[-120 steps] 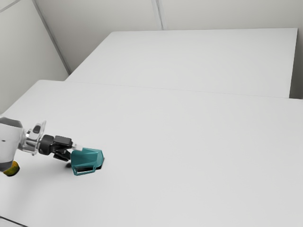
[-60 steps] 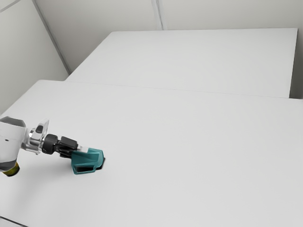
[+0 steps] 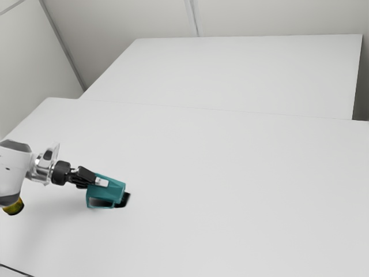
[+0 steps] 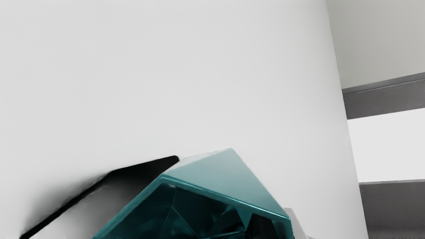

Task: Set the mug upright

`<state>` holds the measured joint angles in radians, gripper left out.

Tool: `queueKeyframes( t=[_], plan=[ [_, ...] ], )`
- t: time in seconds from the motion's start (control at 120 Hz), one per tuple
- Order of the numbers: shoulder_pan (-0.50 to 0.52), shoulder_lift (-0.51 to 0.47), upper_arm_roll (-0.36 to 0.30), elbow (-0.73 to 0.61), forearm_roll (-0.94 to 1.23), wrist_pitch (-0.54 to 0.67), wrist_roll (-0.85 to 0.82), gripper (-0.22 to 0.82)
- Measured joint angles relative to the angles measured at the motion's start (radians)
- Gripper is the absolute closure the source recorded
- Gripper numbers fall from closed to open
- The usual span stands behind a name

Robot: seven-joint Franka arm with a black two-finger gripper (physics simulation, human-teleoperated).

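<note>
The teal mug (image 3: 108, 189) is tipped on its side in the exterior view, its mouth toward the arm and its handle low, with a dark shadow beside its base. My gripper (image 3: 99, 181) is at the mug's mouth, shut on its wall. In the wrist view, the mug (image 4: 225, 181) has its open mouth toward the camera and its shadow set apart from it. There the gripper (image 4: 283, 229) has a dark finger inside the mug and a grey fingertip outside the wall. The far part of the inner finger is hidden.
A yellow-green object (image 3: 14, 207) stands partly behind the arm at the exterior view's left. The white table (image 3: 230, 190) extends beyond the mug, and another white surface (image 3: 248, 75) lies behind it.
The mug has tilted and risen a little at its handle side, with more of its shadow exposed. My hand has turned and shifted slightly toward the exterior view's right, its fingers now along the mug's wall.
</note>
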<state>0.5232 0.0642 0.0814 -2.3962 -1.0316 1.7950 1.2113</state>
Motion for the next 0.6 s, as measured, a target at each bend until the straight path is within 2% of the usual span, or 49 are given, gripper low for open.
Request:
queueKeyframes(
  t=[0.3, 0.392, 0.475, 0.6],
  plan=[
    [-0.058, -0.08, 0.002, 0.009, 0.017, 0.01, -0.02, 0.78],
    [-0.09, -0.105, 0.004, 0.049, 0.071, 0.015, -0.041, 0.78],
    [-0.15, -0.118, 0.006, 0.107, 0.15, 0.019, -0.074, 0.78],
    [-0.301, -0.122, 0.05, 0.158, 0.256, 0.035, -0.133, 0.78]
  ],
)
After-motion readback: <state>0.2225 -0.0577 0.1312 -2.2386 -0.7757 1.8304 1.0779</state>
